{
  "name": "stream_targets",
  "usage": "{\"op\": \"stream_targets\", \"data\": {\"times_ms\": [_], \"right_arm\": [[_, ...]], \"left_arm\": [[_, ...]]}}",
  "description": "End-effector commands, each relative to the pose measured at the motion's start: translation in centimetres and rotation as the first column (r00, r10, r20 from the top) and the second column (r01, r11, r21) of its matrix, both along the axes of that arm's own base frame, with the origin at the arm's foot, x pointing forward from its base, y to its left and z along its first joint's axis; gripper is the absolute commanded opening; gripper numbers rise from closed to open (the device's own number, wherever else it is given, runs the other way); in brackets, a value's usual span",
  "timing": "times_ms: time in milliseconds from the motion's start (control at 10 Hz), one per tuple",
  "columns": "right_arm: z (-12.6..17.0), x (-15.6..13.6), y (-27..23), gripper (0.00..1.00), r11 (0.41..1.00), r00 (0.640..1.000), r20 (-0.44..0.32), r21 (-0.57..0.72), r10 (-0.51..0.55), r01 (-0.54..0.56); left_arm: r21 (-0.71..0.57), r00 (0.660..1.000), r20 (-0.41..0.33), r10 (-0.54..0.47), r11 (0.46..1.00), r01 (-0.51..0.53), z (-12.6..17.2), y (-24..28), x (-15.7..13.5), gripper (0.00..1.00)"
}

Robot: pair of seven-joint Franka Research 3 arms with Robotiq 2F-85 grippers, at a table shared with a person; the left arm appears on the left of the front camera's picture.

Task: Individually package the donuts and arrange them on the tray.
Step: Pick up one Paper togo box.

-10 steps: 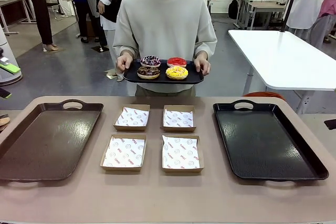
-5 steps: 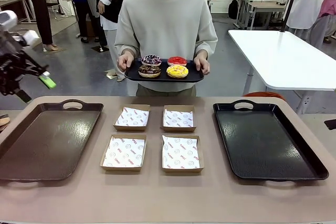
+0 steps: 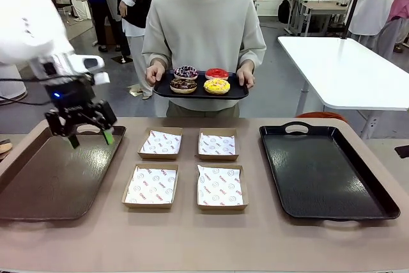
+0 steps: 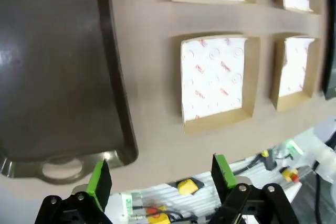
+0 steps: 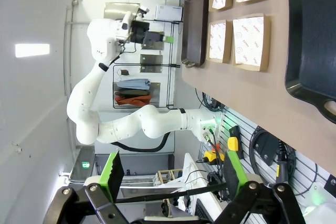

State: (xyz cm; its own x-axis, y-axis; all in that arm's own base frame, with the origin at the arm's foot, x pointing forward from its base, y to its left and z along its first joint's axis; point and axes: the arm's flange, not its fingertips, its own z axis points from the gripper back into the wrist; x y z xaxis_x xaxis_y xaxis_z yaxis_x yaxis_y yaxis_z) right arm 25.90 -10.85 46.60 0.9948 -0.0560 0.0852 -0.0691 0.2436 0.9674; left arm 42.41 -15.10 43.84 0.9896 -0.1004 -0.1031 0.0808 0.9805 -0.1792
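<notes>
Nothing is packed yet, operator. All four donuts [image 3: 216, 85] sit together on the small tray [image 3: 199, 96] that the person [image 3: 204, 23] holds with both hands at the far side of the table [image 3: 192, 244], up off its surface. Chocolate and yellow are nearer you, with the dark sprinkled one and the red one behind.

The four boxes [image 3: 217, 207] wait in a two-by-two block mid-table, each lined with paper and with nothing in it. The brown tray [image 3: 45, 183] on your left and the black tray [image 3: 319, 171] on your right are both bare. I can't tell which one is meant to take the finished boxes.

Your left gripper [image 3: 91, 137] hangs over the far end of the brown tray, near its handle, jaws spread wide and carrying nothing. It's well apart from the donuts. Your right gripper [image 5: 173, 172] is off beyond the table's edge, jaws likewise spread and empty.

So my read is that the whole job lies ahead. Four donuts must each go into a box, and four boxes must then go onto a tray. The first call looks like getting the donuts within reach, either set down or handed over.
</notes>
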Motion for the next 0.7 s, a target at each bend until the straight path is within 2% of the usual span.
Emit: {"op": "stream_targets", "data": {"times_ms": [0, 300, 600], "right_arm": [[0.1, -0.1, 0.0, 1.00, 1.000, 1.000, 0.004, 0.013, 0.007, -0.007], [0.1, -0.1, 0.0, 1.00, 1.000, 1.000, 0.004, 0.013, 0.007, -0.007], [0.1, -0.1, 0.0, 1.00, 1.000, 1.000, 0.004, 0.013, 0.007, -0.007]], "left_arm": [[0.077, 1.000, 0.010, 0.029, 0.997, -0.029, -2.4, -2.2, 1.5, 1.00], [0.104, 0.994, 0.090, 0.065, 0.992, -0.075, -6.4, -4.9, 2.1, 1.00], [0.128, 0.995, 0.085, 0.054, 0.990, -0.064, -9.0, -7.2, 1.6, 1.00]]}}
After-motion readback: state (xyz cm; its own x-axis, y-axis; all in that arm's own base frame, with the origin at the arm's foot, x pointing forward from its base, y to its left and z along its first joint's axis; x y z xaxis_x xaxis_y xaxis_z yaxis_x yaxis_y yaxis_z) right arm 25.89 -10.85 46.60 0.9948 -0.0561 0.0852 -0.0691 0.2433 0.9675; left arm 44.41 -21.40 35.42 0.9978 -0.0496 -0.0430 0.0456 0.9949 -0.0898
